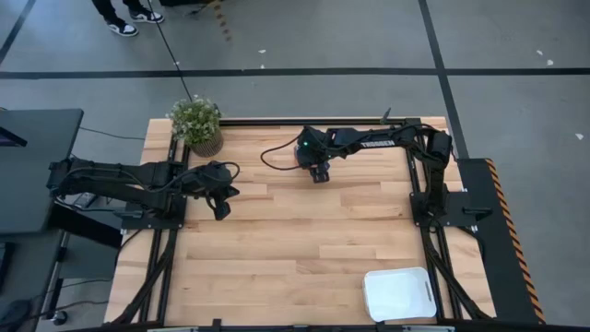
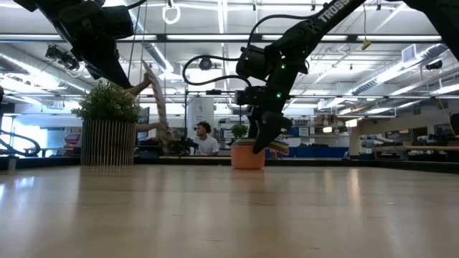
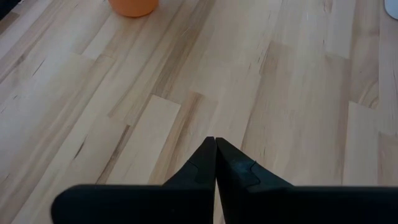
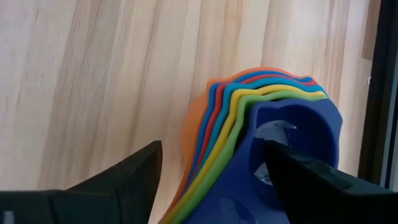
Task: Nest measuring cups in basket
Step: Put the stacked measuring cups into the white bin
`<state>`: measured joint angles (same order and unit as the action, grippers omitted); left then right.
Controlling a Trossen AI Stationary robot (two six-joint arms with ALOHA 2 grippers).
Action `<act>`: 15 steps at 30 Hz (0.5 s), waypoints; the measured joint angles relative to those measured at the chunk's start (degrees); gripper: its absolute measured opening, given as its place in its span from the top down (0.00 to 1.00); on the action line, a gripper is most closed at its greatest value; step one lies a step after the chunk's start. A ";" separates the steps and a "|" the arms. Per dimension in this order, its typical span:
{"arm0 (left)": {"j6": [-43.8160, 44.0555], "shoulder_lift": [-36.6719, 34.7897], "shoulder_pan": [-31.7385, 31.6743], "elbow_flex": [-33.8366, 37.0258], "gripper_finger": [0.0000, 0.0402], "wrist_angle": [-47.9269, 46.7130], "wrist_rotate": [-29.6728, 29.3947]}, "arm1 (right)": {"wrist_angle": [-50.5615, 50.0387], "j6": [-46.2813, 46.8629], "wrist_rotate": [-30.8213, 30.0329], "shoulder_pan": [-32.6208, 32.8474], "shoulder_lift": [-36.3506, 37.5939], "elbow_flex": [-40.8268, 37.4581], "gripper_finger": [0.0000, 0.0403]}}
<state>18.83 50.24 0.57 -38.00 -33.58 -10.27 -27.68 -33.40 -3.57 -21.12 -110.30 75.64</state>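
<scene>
Nested stack of coloured plastic measuring cups [image 4: 261,124] sits between your right gripper [image 4: 214,165] jaws, wide open, nothing held; white plastic basket [image 1: 399,293] well apart; left gripper [image 3: 215,163] shut, farther.

My right arm reaches in across the far side of the table, wrist bent downward, right gripper [image 1: 319,175] pointing down with fingers spread wide. My left arm extends along the left side, left gripper [image 1: 221,210] raised off the surface, its fingertips [image 3: 216,163] pressed together.
</scene>
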 joint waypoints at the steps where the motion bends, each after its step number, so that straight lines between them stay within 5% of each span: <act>1: -0.03 -0.02 -0.02 0.00 0.97 0.00 -0.01 | 0.00 -0.68 0.21 0.00 0.00 -0.02 0.28; 15: 0.00 0.00 0.01 0.00 0.97 0.02 0.00 | 2.55 -2.94 3.12 -0.72 -2.21 0.07 0.28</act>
<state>18.83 50.24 0.58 -38.00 -33.56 -10.27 -25.13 -36.34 -0.45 -21.84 -112.52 75.70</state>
